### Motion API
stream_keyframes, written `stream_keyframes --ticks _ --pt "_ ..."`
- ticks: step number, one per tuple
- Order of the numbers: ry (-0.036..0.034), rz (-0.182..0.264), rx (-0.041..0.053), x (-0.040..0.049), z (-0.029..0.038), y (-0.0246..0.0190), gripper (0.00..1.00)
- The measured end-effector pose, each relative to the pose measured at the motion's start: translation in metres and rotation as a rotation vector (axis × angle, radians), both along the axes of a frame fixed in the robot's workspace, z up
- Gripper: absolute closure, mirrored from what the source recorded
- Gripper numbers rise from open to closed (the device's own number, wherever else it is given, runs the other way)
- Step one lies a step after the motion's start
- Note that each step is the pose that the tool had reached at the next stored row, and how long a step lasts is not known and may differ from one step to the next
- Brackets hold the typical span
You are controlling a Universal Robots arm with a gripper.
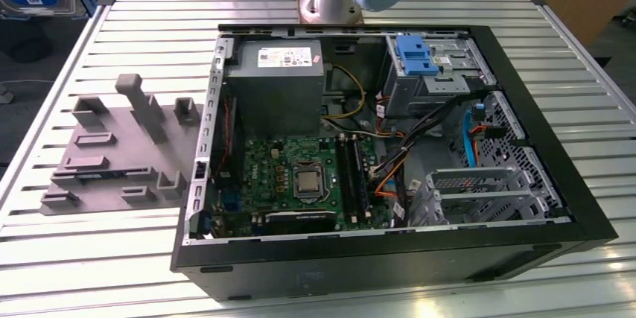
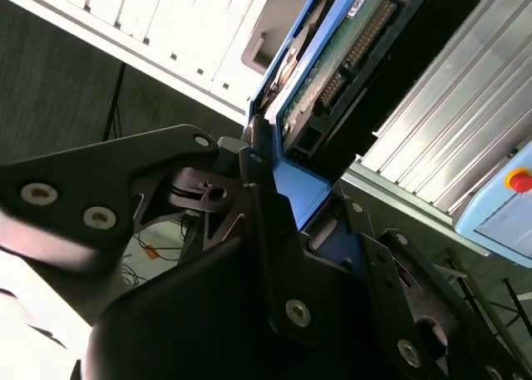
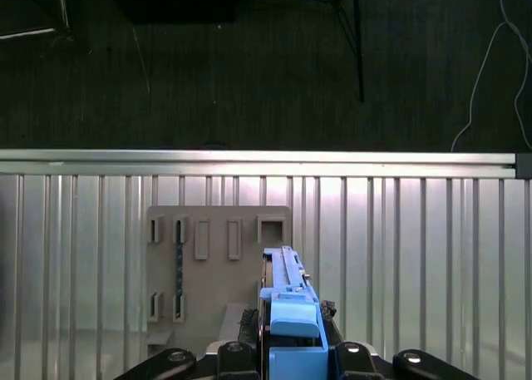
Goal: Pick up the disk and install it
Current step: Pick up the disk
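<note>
The disk (image 3: pixel 283 273) is pinched in the gripper (image 3: pixel 288 318), high above the slatted desk (image 3: pixel 416 255).

In the exterior view an open computer case (image 1: pixel 398 247) lies on the desk, with a grey slotted plate (image 1: pixel 119 147) just beside it on the exterior view's left. The power supply (image 1: pixel 275 87) carries a white label whose print is too small to read, and a blue bracket (image 1: pixel 415 53) stands upright in the drive cage. In the second wrist view the gripper is clamped on the disk's blue frame, with its green circuit board (image 2: pixel 332 60) showing. In the first wrist view the disk stands on edge over the plate, its long axis pointing away from the gripper.
</note>
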State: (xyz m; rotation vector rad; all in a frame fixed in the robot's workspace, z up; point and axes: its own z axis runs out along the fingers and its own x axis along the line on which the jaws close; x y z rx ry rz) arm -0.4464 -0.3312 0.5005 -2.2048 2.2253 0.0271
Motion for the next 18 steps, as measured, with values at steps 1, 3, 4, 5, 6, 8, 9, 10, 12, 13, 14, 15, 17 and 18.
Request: stream_keyframes --ticks 1,3,4,5,6,8,9,10,12,13,14,15,17,18 --pt "-0.0001 0.0 0.0 0.0 0.0 0.0 0.64" --pt "-0.0002 0.0 0.0001 0.0 0.0 0.0 0.64" --pt "-0.0001 0.0 0.0 0.0 0.0 0.0 0.64" --pt "0.0 0.0 0.0 0.0 0.0001 0.0 0.64" --pt "-0.0001 0.0 0.0001 0.0 0.0 0.0 0.64" --pt "-0.0001 0.0 0.0 0.0 0.0001 0.0 0.64" --pt "-0.0001 0.0 0.0 0.0 0.0001 0.0 0.64" --pt "0.0 0.0 0.0001 0.0 0.0001 0.0 0.64" --pt "-0.0001 0.0 0.0 0.0 0.0002 0.0 0.64" --pt "-0.0001 0.0 0.0 0.0 0.0001 0.0 0.64" --pt "-0.0001 0.0 0.0 0.0 0.0002 0.0 0.64" --pt "-0.0001 0.0 0.0001 0.0 0.0002 0.0 0.64" --pt "-0.0001 0.0 0.0001 0.0 0.0001 0.0 0.64" --pt "-0.0002 0.0 0.0001 0.0002 0.0001 0.0001 0.64"
